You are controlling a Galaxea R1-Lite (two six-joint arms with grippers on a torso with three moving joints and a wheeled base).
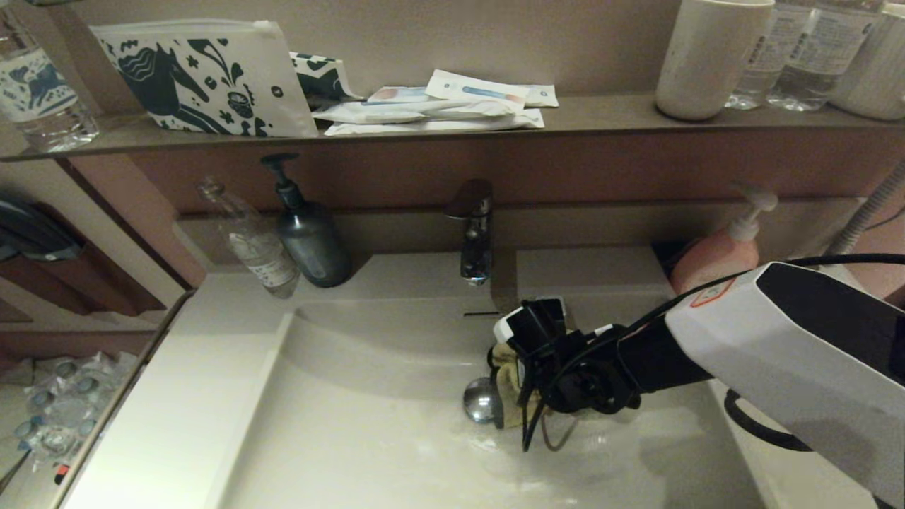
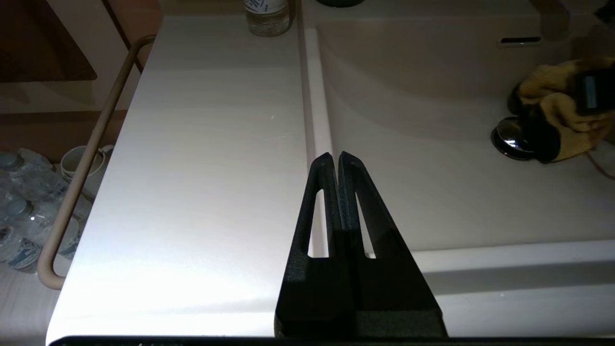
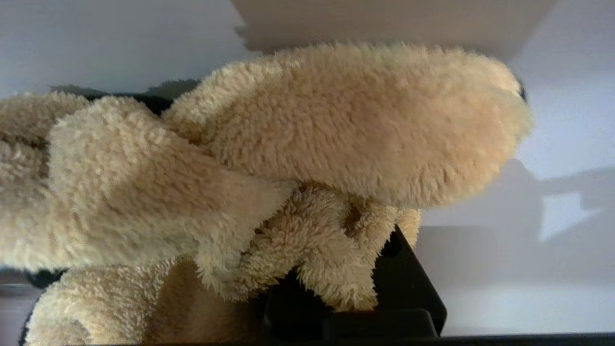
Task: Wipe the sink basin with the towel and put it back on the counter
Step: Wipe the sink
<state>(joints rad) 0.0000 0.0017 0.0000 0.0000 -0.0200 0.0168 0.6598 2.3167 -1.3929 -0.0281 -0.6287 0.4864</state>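
the towel [image 1: 510,382] is bunched in the sink basin [image 1: 368,424], touching the right side of the chrome drain plug [image 1: 482,400], its long axis running roughly near to far; it is clamped in the right tool [image 1: 527,385], whose fingers are largely buried in the pile. the left tool [image 2: 338,161] hangs clenched and empty over the left desk [image 2: 202,168] at the basin's edge. a brown shelf [image 1: 601,113] runs above the faucet [image 1: 474,233]; lighting is dim.

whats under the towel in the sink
The towel, held by the right gripper, overlaps one edge of the chrome drain plug. The sink basin beneath it is covered.
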